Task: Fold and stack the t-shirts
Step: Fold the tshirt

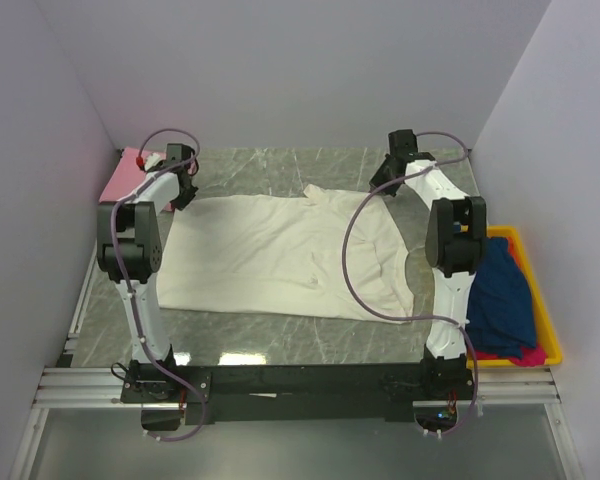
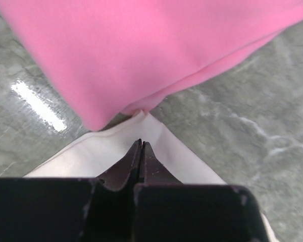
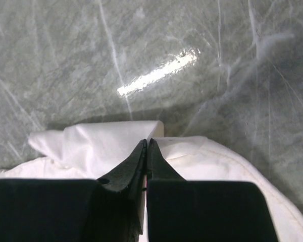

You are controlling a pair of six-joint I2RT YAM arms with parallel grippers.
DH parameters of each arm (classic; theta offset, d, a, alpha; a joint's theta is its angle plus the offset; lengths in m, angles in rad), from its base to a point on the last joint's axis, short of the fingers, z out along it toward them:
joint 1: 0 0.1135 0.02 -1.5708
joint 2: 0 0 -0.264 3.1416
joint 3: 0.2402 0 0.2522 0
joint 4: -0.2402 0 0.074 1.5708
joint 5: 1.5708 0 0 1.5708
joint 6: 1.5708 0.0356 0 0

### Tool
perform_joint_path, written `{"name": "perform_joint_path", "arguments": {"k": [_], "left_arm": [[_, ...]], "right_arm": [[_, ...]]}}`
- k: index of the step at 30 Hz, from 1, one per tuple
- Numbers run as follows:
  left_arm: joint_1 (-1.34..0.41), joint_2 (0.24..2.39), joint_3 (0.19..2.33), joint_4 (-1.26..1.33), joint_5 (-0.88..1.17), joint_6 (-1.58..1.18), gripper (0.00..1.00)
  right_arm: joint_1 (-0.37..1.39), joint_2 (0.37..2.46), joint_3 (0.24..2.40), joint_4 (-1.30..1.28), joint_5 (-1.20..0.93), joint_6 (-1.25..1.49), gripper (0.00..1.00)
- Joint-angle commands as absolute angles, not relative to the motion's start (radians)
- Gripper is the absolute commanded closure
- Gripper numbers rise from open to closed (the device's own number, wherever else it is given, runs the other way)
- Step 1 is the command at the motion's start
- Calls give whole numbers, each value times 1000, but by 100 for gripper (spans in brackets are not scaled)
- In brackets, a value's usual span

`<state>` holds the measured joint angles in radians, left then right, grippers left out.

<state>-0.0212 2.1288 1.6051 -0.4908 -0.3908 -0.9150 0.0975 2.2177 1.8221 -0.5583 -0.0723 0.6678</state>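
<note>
A cream-white t-shirt lies spread flat across the middle of the marble table. My left gripper sits at its far left corner, jaws shut down on the cream cloth; the corner's tip pokes out just beyond them. A folded pink t-shirt lies right behind that corner and fills the top of the left wrist view. My right gripper is at the shirt's far right, shut on a bunched fold of the white cloth, a strip of which shows between the fingers.
A yellow bin stands at the right edge of the table, holding a dark blue shirt and a magenta one. White walls close in the left, back and right. Bare marble runs behind the shirt.
</note>
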Motion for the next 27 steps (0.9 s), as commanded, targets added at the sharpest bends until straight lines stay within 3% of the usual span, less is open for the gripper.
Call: {"name": "perform_joint_path", "arguments": {"k": [1, 11, 13, 14, 17, 27], "left_arm": [[-25, 2019, 1605, -448, -413, -893, 99], [-21, 1999, 1566, -405, -350, -874, 99], [-28, 2047, 1626, -432, -322, -858, 83], [-34, 2075, 1662, -486, -354, -867, 59], [-75, 2149, 1772, -624, -417, -899, 45], [-120, 2301, 1887, -756, -538, -988, 47]], "right_arm": [[89, 2096, 1787, -500, -74, 652, 100], [90, 1980, 1643, -433, -83, 652, 100], [91, 1976, 1631, -426, -89, 655, 100], [89, 1976, 1629, -425, -89, 655, 100], [92, 1980, 1631, -423, -95, 660, 100], [92, 2000, 1634, -411, -113, 661, 100]]}}
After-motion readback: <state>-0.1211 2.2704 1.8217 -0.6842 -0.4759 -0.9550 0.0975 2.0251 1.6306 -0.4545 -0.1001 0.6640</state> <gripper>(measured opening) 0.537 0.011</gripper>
